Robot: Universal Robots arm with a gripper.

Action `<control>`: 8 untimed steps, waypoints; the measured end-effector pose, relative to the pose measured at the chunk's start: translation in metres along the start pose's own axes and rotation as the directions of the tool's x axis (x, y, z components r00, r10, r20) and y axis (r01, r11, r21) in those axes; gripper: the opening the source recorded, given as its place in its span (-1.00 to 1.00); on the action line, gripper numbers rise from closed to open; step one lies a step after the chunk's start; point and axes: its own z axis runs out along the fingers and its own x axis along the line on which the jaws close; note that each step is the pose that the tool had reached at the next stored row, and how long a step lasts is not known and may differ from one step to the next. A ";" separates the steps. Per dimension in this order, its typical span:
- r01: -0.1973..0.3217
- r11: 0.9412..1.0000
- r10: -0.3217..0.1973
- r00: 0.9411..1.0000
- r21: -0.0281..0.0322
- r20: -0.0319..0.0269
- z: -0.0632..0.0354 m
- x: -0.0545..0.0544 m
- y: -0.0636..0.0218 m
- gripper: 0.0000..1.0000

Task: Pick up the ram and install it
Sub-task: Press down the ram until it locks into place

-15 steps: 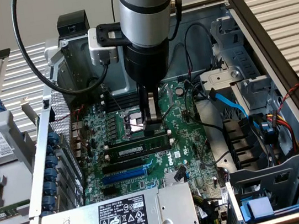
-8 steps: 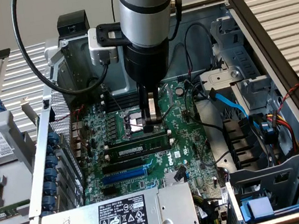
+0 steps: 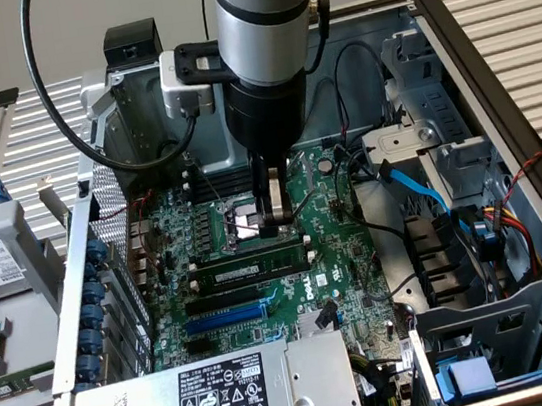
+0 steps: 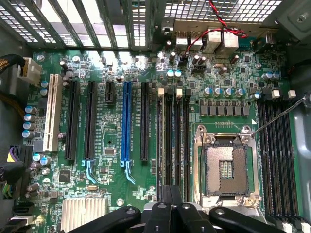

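The ram [image 3: 249, 265], a long green stick with a row of black chips, stands on edge in a memory slot of the green motherboard [image 3: 339, 254], just in front of the CPU socket [image 3: 243, 222]. My gripper [image 3: 276, 224] hangs straight down over the socket side of the ram. Its two dark fingers are pressed together with nothing between them. In the wrist view the ram [image 4: 163, 145] shows edge-on among the black memory slots, and the gripper [image 4: 170, 194] sits over one end of those slots, beside the open CPU socket [image 4: 226, 167].
A blue expansion slot [image 4: 126, 121] and several black slots lie beside the memory slots. The power supply [image 3: 227, 396] fills the case's near side. Drive cages [image 3: 491, 334] and blue and black cables [image 3: 421, 192] crowd the exterior view's right. A black cable [image 3: 65, 101] loops from the arm.
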 end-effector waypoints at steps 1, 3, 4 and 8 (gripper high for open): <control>0.000 1.000 0.000 1.000 0.000 0.000 0.0000 0.000 0.0000 -0.79; 0.000 1.000 0.000 1.000 0.002 0.000 0.0002 0.000 0.0017 -0.79; 0.000 1.000 0.000 1.000 0.006 0.000 0.0006 0.000 0.0037 -0.79; 0.001 1.000 -0.001 1.000 0.021 0.001 0.0042 0.001 0.0079 -0.79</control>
